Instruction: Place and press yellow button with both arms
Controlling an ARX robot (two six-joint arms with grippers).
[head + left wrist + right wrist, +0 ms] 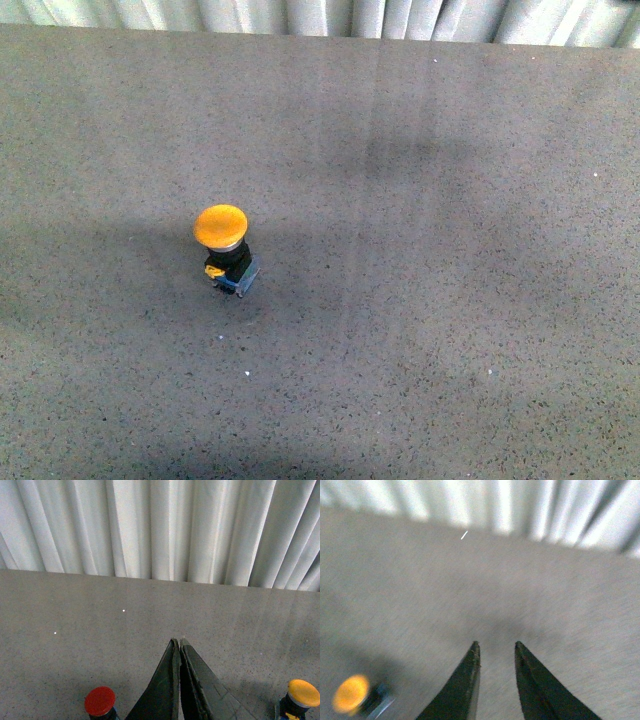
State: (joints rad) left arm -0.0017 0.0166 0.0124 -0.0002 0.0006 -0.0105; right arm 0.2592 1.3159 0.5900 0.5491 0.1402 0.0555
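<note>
Grey speckled table (pixel 450 300) fills the front view, with a white pleated curtain (pixel 160 525) along its far edge. Left gripper (pixel 179 645): dark flat fingers pressed together tip to tip, nothing between them, hovering over bare table. Right gripper (pixel 497 647): fingers spread with a clear gap, nothing held, also over bare table; that view is motion-blurred. The yellow button (pixel 224 245) stands cap up on the table, left of centre in the front view, apart from both grippers. It has a round orange-yellow domed cap, a silver collar under it, a black body, and a blue base with a small yellow bit on its left side. The left wrist view catches it (pixel 303 694) at the frame edge, off to one side of the closed fingers. The right wrist view shows it (pixel 352 694) as an orange blur, well clear of the open fingers. A red button (pixel 100 701), same mushroom shape, sits on the table on the other side of the left gripper and close to it; whether they touch I can't tell.
</note>
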